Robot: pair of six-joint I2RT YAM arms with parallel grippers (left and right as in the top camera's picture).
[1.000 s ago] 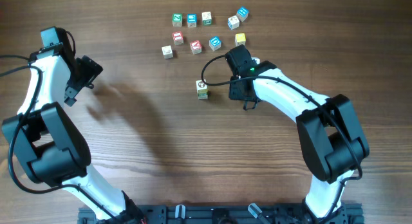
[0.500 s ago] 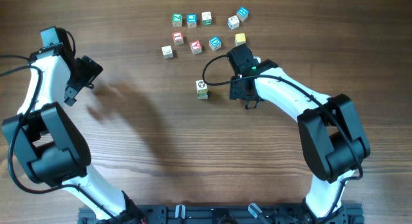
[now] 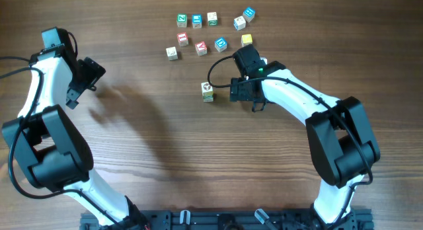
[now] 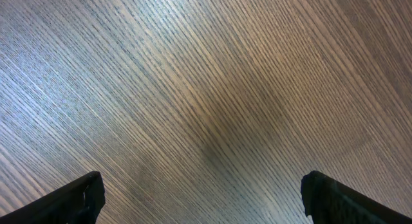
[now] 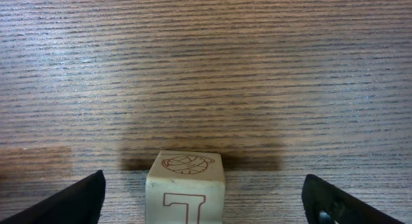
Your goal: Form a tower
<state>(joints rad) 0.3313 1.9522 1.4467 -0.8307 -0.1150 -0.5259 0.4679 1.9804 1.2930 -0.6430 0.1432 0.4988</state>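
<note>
Wooden table [image 3: 165,157], right gripper [image 3: 230,91] wide beside tower [image 3: 207,91]

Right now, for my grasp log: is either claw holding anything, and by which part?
Nothing is held. The right claw stands open, clear of the tower; the left claw is open over the table.

The left arm [image 3: 45,78] at 9 o'clock and the right arm [image 3: 291,98] at 3 o'clock share glossy white links and bulky black joints. A thin black cable [image 3: 213,75] loops off the right wrist, beside a small green light [image 3: 260,72]. The left claw [image 4: 203,198] and right claw [image 5: 201,195] end in matte black, wedge-shaped fingers [image 4: 77,199].
</note>
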